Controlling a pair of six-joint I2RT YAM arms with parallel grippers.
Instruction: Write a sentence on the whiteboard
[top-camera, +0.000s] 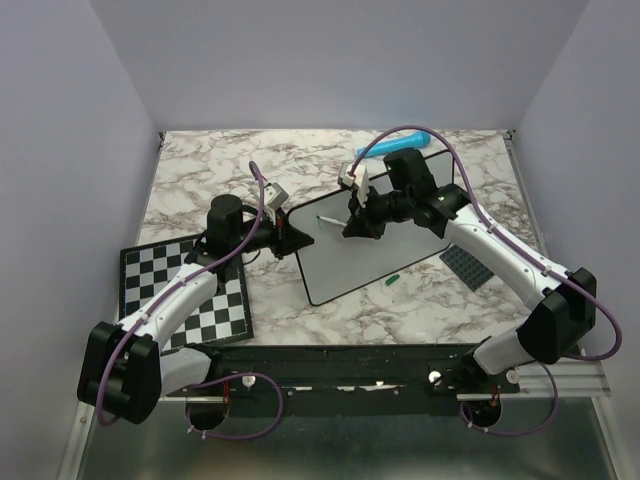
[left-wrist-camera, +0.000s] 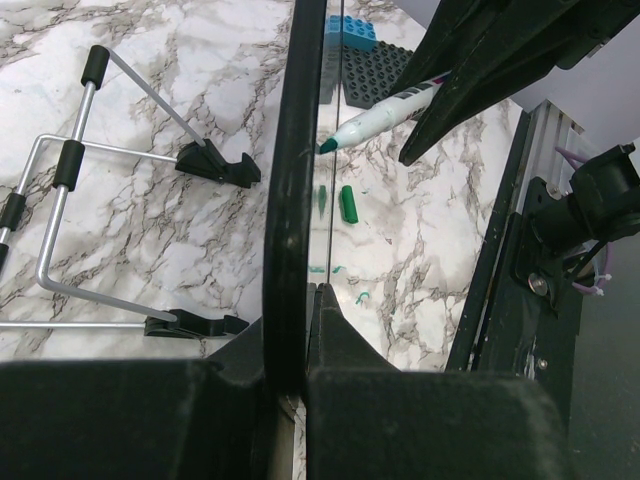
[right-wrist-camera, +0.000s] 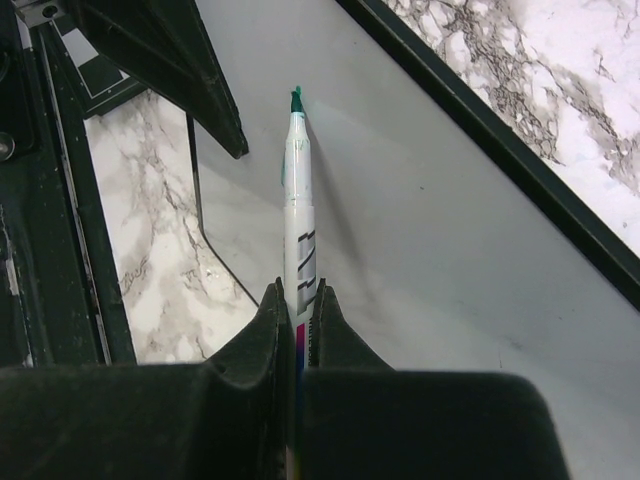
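- You've got the left gripper (left-wrist-camera: 297, 308) clenched on the whiteboard (top-camera: 360, 265) rim; the board sits mid-frame in the top view.
- Right gripper (right-wrist-camera: 297, 292) is clamped on the marker (right-wrist-camera: 298, 200), green tip over the board's upper left.
- Green cap (top-camera: 393, 281) lies just beside the board's lower edge.

Bright, even overhead light casts soft shadows; nearest foregrounds look slightly blurred.

1. I work in what looks like a robotics lab test cell.
2. Plain pale walls (top-camera: 60, 150) box in the marble-patterned table (top-camera: 200, 170) on three sides.
3. My left arm (top-camera: 165, 305) and right arm (top-camera: 500, 250) are bolted to a black rail (top-camera: 340, 360) at the table's near edge, and purple cables (top-camera: 262, 195) loop along them.
4. A black-and-white checkerboard (top-camera: 140, 270) lies near the table's near left corner.
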